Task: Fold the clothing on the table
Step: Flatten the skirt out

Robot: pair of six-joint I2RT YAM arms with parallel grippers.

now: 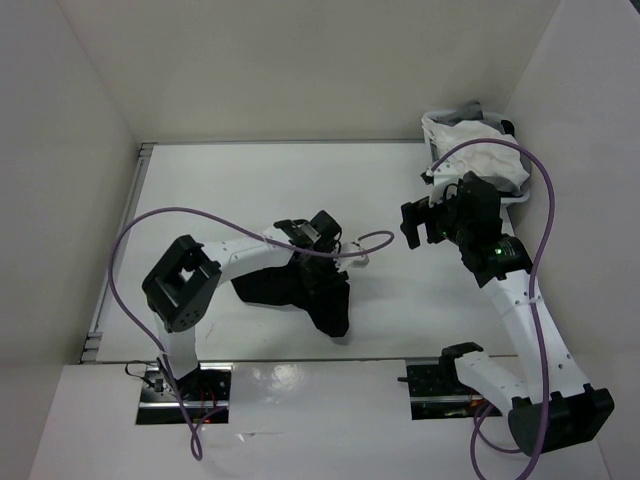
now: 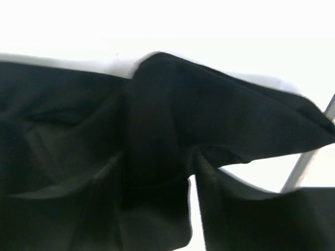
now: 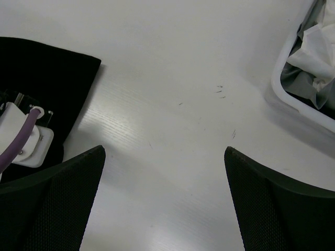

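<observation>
The left arm (image 1: pixel 225 262) rises from its base at the near edge, bends at a raised elbow toward 8 o'clock of the table's middle, and stretches its forearm out toward 2 o'clock, ending with the left gripper (image 1: pixel 318 235) low over the far edge of the clothing (image 1: pixel 300 290). Its wrist view is filled with bunched black folds (image 2: pixel 157 130) and shows both fingers, dark and blurred, so I can tell that its jaws are apart, with fabric between them. The right arm (image 1: pixel 520 310) climbs from the near right corner toward 11 o'clock, and its wrist turns to aim the right gripper (image 1: pixel 412 222) toward 9 o'clock. In its own view the right gripper (image 3: pixel 163 157) has its jaws spread wide with nothing between them, above bare table (image 3: pixel 172 63). The clothing is a rumpled black heap just toward 7 o'clock of the centre of the white table (image 1: pixel 220 190), well apart from the right gripper. A white basket (image 1: pixel 524 197) sits in the 2 o'clock corner holding a white garment (image 1: pixel 480 150) and a grey cloth (image 1: pixel 468 108). A purple cable (image 1: pixel 125 250) loops from each arm. Plain white walls (image 1: pixel 300 70) enclose the table on three sides.
</observation>
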